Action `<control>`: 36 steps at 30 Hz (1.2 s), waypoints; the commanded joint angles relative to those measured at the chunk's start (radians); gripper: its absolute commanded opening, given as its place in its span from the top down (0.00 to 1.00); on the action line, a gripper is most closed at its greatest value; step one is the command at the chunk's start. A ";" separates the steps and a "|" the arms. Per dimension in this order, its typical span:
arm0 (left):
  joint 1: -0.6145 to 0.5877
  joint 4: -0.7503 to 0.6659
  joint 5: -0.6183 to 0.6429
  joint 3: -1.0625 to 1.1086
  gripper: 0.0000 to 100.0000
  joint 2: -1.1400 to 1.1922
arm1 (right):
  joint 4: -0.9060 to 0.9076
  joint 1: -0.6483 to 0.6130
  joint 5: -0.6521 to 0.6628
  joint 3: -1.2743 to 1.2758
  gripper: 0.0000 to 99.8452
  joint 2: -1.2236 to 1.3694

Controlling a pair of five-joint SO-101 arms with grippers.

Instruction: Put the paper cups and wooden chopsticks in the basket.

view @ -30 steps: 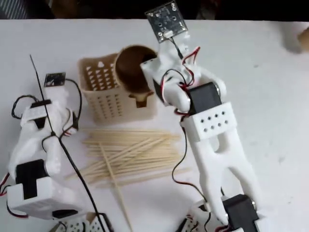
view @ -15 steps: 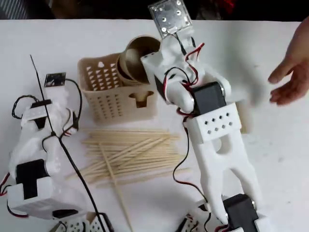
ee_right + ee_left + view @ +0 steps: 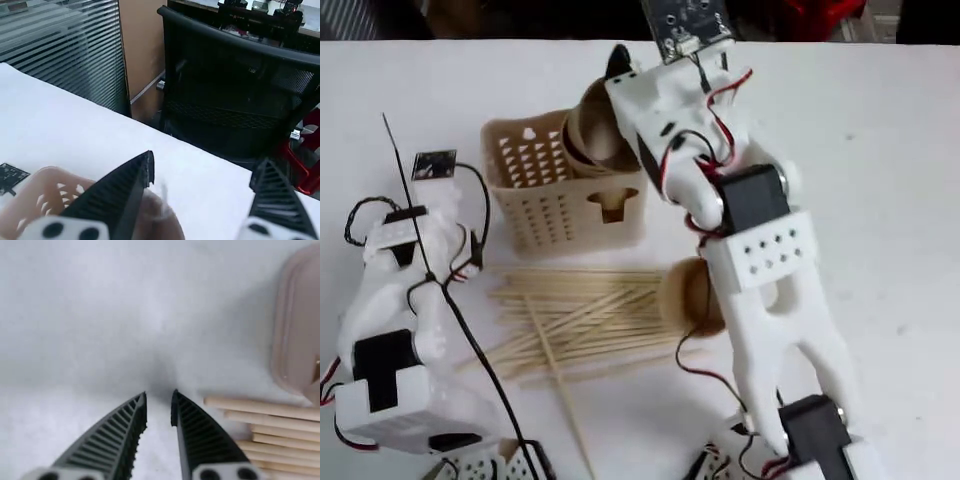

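Note:
A brown paper cup (image 3: 592, 140) sits tilted inside the beige slotted basket (image 3: 545, 215). My right gripper (image 3: 620, 72) hangs open just past the basket's far corner, holding nothing. In the right wrist view its gripper (image 3: 200, 185) spreads wide above the basket (image 3: 35, 200) and the cup's rim (image 3: 157, 215). A second paper cup (image 3: 682, 295) lies on its side by the wooden chopsticks (image 3: 585, 315), partly under the right arm. My left gripper (image 3: 159, 396) is slightly open just above the bare table, close to the chopstick ends (image 3: 260, 432) and a basket corner (image 3: 295, 335).
The left arm (image 3: 400, 300) rests at the table's left with a black cable (image 3: 460, 320) trailing across it. One stray chopstick (image 3: 560, 400) points toward the front edge. A black chair (image 3: 235, 95) stands beyond the table's far edge.
My right gripper opened and let the cup drop into the basket, then shifted toward the far edge. A person's hand came in from the right and left; a second cup now lies by the chopsticks.

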 commanded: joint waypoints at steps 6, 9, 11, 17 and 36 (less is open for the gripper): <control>0.012 -0.018 -0.012 -0.003 0.90 -0.010 | -0.050 -0.012 0.005 -0.058 0.69 0.093; 0.012 -0.018 -0.012 -0.003 0.90 -0.010 | -0.081 -0.007 0.005 -0.060 0.69 0.104; 0.012 -0.018 -0.012 -0.003 0.90 -0.010 | -0.107 -0.005 0.005 -0.060 0.69 0.105; 0.012 -0.018 -0.012 -0.003 0.90 -0.010 | -0.102 -0.007 0.003 -0.054 0.69 0.102; 0.012 -0.018 -0.008 -0.005 0.90 -0.005 | 0.862 0.025 0.379 0.109 0.69 -0.344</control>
